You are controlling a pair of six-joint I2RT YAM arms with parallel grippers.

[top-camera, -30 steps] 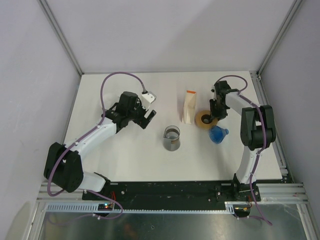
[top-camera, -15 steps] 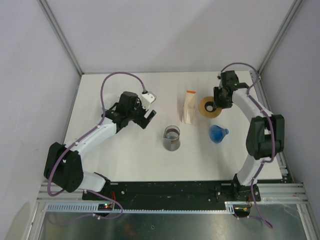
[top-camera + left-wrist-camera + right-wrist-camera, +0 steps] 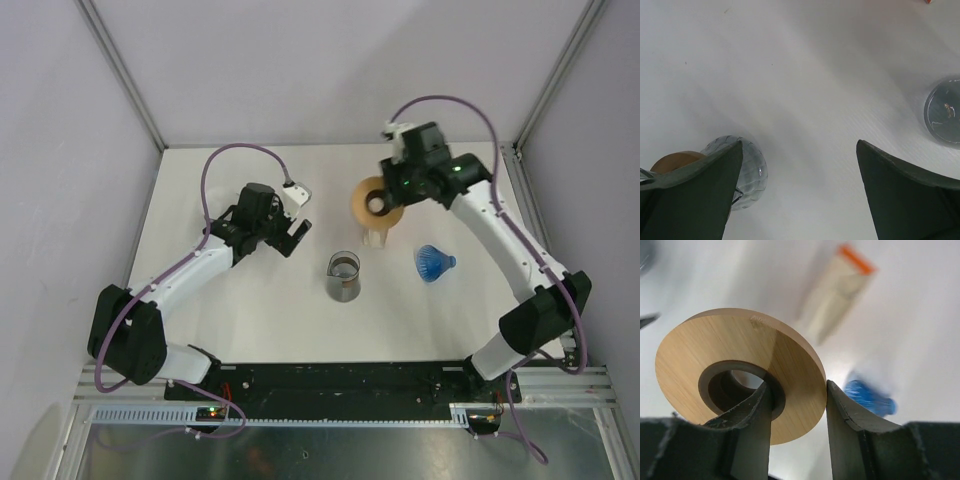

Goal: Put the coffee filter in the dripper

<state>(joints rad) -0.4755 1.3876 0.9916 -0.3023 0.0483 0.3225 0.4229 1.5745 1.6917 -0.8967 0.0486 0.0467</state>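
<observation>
The blue cone dripper [image 3: 434, 264] [image 3: 870, 397] lies on the white table [image 3: 250, 320], right of centre. The coffee filter pack [image 3: 375, 238] [image 3: 840, 285], cream with an orange top, lies left of it, its upper part hidden in the top view by a wooden ring [image 3: 375, 201] [image 3: 735, 360]. My right gripper [image 3: 388, 196] [image 3: 797, 390] is shut on that ring above the pack, one finger through its dark-lined hole and one outside the rim. My left gripper [image 3: 297, 238] [image 3: 799, 145] hangs open and empty over bare table at the left.
A glass carafe [image 3: 343, 276] [image 3: 945, 112] stands in the middle of the table, between both arms. In the left wrist view a clear ribbed glass piece [image 3: 750, 170] with something tan beside it shows behind the left finger. Frame posts rise at the table's back corners.
My right arm has lifted the wooden ring from beside the blue dripper and carried it back and to the left, over the filter pack. The left arm has not moved.
</observation>
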